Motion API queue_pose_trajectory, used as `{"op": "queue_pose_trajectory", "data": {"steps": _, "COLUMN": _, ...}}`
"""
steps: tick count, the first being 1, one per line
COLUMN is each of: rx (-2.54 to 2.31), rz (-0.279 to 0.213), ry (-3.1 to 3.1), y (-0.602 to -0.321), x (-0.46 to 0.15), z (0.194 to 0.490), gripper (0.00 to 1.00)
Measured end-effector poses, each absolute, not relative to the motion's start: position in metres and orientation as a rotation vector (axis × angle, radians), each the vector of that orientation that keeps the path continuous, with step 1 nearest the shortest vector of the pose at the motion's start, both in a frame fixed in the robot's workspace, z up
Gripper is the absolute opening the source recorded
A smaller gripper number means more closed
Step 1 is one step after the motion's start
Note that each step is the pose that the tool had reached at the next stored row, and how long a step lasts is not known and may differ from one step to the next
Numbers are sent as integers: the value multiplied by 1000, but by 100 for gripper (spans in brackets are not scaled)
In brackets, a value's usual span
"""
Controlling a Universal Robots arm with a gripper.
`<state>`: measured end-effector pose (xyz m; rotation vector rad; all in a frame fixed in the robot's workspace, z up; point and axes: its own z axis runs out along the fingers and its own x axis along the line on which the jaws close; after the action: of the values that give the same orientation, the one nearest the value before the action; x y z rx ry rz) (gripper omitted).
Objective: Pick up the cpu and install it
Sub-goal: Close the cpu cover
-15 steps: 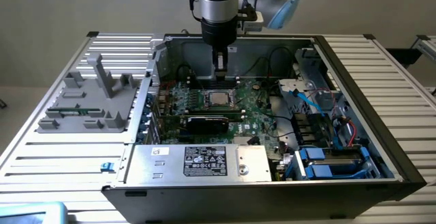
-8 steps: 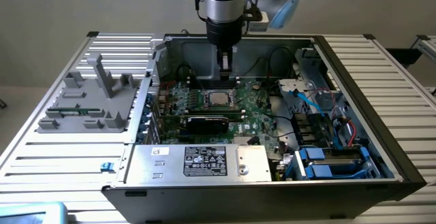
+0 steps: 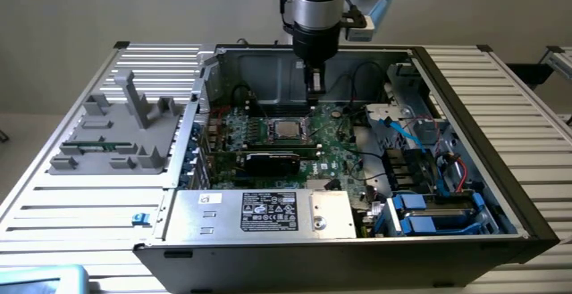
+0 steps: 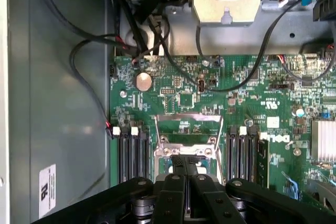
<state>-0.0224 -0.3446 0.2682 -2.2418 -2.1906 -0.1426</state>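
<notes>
The cpu (image 3: 286, 128), a small square chip with a shiny silver top, lies flat in the metal-framed socket (image 3: 284, 121) at the middle of the green motherboard (image 3: 335, 148). My gripper (image 3: 313, 101) hangs from the arm just behind the cpu and towards the exterior view's right, a little above the board. In the wrist view the black fingers (image 4: 173, 195) are pressed together, so the gripper (image 4: 186, 174) is shut with nothing visible between them. They sit near the socket's hinged metal frame (image 4: 188, 148).
The open computer case (image 3: 500, 173) lies on a slatted table. A silver box with a white label (image 3: 268, 213) fills its front, with a black card (image 3: 277, 161) behind it. Blue drive bays (image 3: 420, 213) and cables crowd the right. A grey plastic parts holder rests outside at left.
</notes>
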Motion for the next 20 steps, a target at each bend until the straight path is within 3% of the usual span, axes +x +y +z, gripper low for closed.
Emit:
{"op": "queue_pose_trajectory", "data": {"steps": 12, "rx": -2257, "rz": -197, "ry": -2208, "y": -345, "x": 11, "z": 267, "gripper": 11}}
{"op": "queue_pose_trajectory", "data": {"steps": 20, "rx": -2260, "rz": -203, "ry": -2211, "y": -345, "x": 19, "z": 255, "gripper": 11}}
